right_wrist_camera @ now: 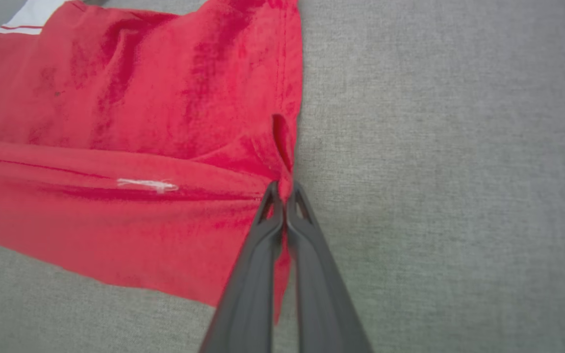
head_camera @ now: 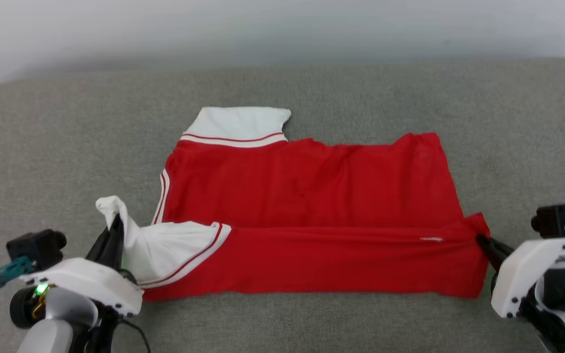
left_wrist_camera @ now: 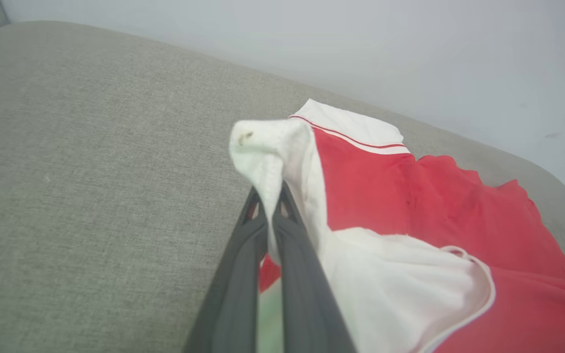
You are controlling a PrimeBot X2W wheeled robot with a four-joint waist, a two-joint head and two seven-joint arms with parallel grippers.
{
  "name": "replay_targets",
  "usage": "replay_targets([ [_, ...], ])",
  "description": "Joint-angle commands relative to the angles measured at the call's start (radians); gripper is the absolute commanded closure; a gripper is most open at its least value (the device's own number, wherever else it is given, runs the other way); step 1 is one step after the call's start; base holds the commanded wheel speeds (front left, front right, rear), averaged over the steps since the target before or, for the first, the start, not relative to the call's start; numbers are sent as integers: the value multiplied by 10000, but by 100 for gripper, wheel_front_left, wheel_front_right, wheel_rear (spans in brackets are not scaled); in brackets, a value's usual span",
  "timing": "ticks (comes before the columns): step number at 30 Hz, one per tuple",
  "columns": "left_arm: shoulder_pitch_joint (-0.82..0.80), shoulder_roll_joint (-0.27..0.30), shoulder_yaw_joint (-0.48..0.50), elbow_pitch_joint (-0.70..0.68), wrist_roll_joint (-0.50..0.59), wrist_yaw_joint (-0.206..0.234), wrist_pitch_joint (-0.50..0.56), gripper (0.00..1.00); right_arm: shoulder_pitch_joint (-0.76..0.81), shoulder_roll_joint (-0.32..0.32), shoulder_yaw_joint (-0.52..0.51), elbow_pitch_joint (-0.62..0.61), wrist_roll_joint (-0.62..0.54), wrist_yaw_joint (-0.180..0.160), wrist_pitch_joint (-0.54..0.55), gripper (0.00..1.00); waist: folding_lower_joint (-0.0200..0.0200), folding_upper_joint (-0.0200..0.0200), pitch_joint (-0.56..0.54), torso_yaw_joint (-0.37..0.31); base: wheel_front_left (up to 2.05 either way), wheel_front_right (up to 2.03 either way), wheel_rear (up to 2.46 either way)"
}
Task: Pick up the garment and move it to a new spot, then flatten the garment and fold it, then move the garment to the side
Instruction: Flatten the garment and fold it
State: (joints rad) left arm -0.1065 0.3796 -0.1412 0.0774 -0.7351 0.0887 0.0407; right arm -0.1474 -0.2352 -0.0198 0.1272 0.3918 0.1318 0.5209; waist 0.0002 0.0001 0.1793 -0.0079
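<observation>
Both clamped on garment (head_camera: 312, 196): L claw (head_camera: 115, 229) on sleeve (head_camera: 174, 250), 8 o'clock; R claw (head_camera: 482, 240) on hem (head_camera: 474, 264), 4 o'clock; long axis 9-3.

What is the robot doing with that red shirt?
The robot is folding a red shirt that lies on a grey cushion. Its left tool pinches the white sleeve and holds it up a little. Its right tool pinches the shirt's other end. The near edge looks already folded over.
</observation>
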Motion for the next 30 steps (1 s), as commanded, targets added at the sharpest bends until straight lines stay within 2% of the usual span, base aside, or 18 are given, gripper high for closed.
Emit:
replay_targets([
  [1,-176,-3,15,91,-19,-21,-56,100,-248,-82,9,67,-14,-20,-33,100,-2,-1,356,-59,0,0,0],
  [11,-1402,-298,-393,2175,-339,-752,185,100,-1654,-340,1025,1968,116,-20,-608,98,-2,-1,1263,-2,0,0,0],
  [12,-1477,-300,-432,2380,-382,-859,217,90,-1662,-361,1104,2184,111,-21,-657,75,-2,-1,1258,14,0,0,0],
  [13,-1517,-303,-486,2569,-437,-965,272,42,-1648,-385,1186,2339,128,-21,-721,52,-2,-1,1247,30,0,0,0],
  [14,-1533,-367,-544,2771,-463,-1046,285,0,-1629,-398,1262,2473,142,-21,-803,0,-2,-1,1208,48,0,0,0],
  [21,-1459,-362,-490,3537,-664,-1345,66,0,-1222,-491,1241,2227,503,-17,-2195,0,-2,-1,457,135,0,0,0],
  [24,-1366,-226,-417,3444,-676,-1279,82,0,-856,-519,1091,1731,508,-15,-3000,0,-2,-1,-32,141,0,0,0],
  [30,-1079,321,-313,2754,-806,-1178,731,0,4,-354,590,579,-265,-15,-4611,0,-2,-1,-821,106,0,0,0],
])
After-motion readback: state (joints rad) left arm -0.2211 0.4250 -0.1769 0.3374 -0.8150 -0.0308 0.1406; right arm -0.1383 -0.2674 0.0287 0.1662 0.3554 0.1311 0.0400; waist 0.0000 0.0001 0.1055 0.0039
